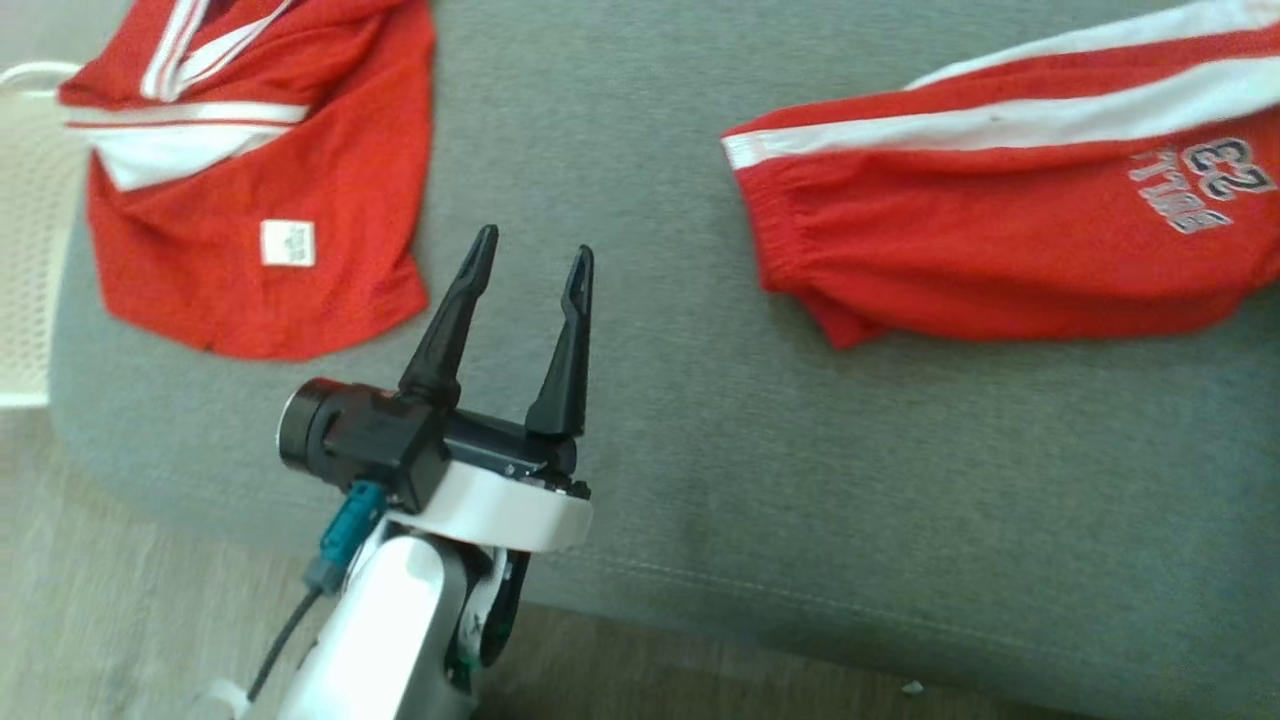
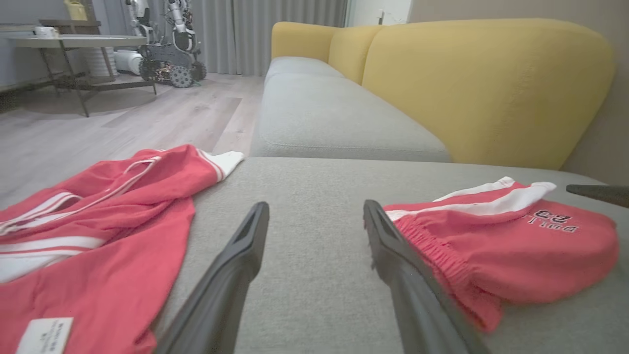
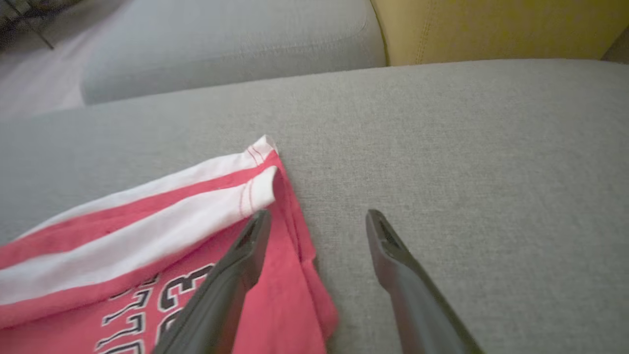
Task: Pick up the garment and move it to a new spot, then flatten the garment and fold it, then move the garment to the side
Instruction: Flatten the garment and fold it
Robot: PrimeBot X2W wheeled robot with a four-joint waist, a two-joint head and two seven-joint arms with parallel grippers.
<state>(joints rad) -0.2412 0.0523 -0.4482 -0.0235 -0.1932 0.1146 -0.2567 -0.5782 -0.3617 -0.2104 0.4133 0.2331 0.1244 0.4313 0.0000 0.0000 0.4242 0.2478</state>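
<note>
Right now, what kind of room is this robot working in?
Likely a living-room-style robot test space: a grey sofa seat with yellow backrests, a wood-look floor, and another wheeled robot beside a table in the background.

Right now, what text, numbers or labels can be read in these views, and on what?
"23": on the folded red garment, upside down in the head view.
"BULL": beside it, same garment; any further letter is unclear.
Unreadable: the white label on the other red garment, print too small.
</note>
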